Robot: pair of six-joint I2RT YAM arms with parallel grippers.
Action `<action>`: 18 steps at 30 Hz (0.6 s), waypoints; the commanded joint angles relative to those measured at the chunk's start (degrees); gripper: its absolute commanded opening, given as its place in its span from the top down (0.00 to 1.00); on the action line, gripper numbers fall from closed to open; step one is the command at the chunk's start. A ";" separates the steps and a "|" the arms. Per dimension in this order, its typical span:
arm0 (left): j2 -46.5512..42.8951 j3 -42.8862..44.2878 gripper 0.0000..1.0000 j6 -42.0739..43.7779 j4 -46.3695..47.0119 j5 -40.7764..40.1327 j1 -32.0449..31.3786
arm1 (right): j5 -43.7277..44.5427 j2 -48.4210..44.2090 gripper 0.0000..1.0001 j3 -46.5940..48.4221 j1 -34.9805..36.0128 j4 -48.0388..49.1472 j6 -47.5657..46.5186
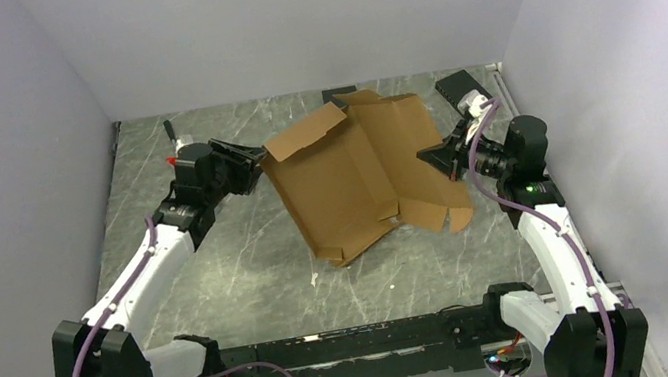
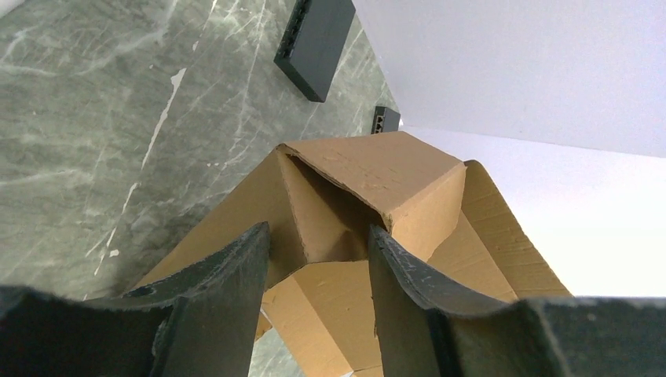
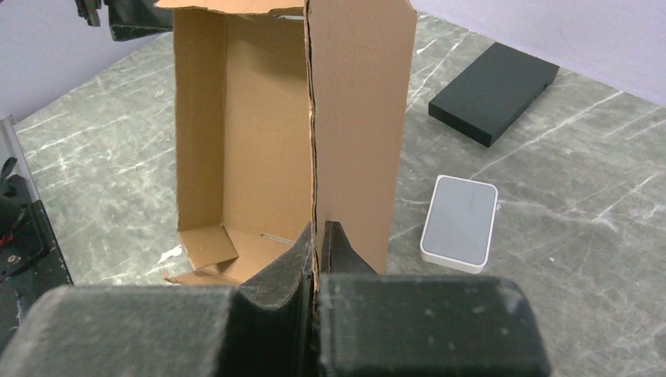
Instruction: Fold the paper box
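The paper box [image 1: 348,176] is a large brown cardboard sheet, partly folded and tilted up off the table's middle. My right gripper [image 1: 434,157] holds its right side. In the right wrist view that gripper [image 3: 318,228] is shut on the thin edge of an upright wall of the box [image 3: 259,141]. My left gripper [image 1: 254,166] is at the box's left corner. In the left wrist view its fingers [image 2: 318,232] stand apart, and a folded corner of the box [image 2: 377,173] lies just beyond and between the tips, with no pad pressed on it.
A black slab [image 3: 493,93] lies on the marble table right of the box, and a small white case lies behind the box. Another black slab [image 2: 314,47] lies near the back wall. The arms' black base rail [image 1: 335,345] runs along the near edge. Walls close three sides.
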 commanded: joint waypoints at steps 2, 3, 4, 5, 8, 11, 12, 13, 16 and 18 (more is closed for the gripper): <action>-4.86 -2.13 0.46 -2.16 3.41 -2.96 -0.55 | 0.52 -0.40 1.00 1.34 0.78 -0.20 -1.96; -5.19 -2.41 0.47 -2.29 3.47 -4.26 -0.59 | 0.58 -0.33 1.00 1.27 0.82 -0.21 -2.00; -5.34 -2.61 0.47 -2.37 3.51 -4.78 -0.63 | 0.61 -0.23 1.00 1.26 0.87 -0.20 -2.05; -5.49 -2.77 0.47 -2.53 3.60 -4.88 -0.64 | 0.68 -0.23 1.00 1.26 0.91 -0.20 -1.99; -5.84 -3.80 0.48 -3.14 5.04 -5.06 -0.79 | 0.82 0.02 1.00 1.20 0.87 -0.20 -2.08; -6.01 -4.97 0.48 -3.89 6.05 -5.23 -0.98 | 0.83 0.19 1.00 1.17 0.95 -0.12 -2.05; -6.04 -5.30 0.48 -4.03 6.81 -5.19 -0.99 | 0.86 0.25 1.00 1.17 0.97 -0.09 -2.01; -6.02 -5.67 0.48 -4.26 7.79 -5.16 -1.07 | 0.87 0.35 1.00 1.17 1.00 -0.06 -2.00; -6.03 -6.32 0.48 -4.56 8.94 -5.16 -1.16 | 0.96 0.59 1.00 1.22 1.07 -0.09 -2.06; -6.14 -6.85 0.47 -4.74 9.82 -5.29 -1.23 | 1.02 0.78 1.00 1.17 1.17 -0.12 -2.14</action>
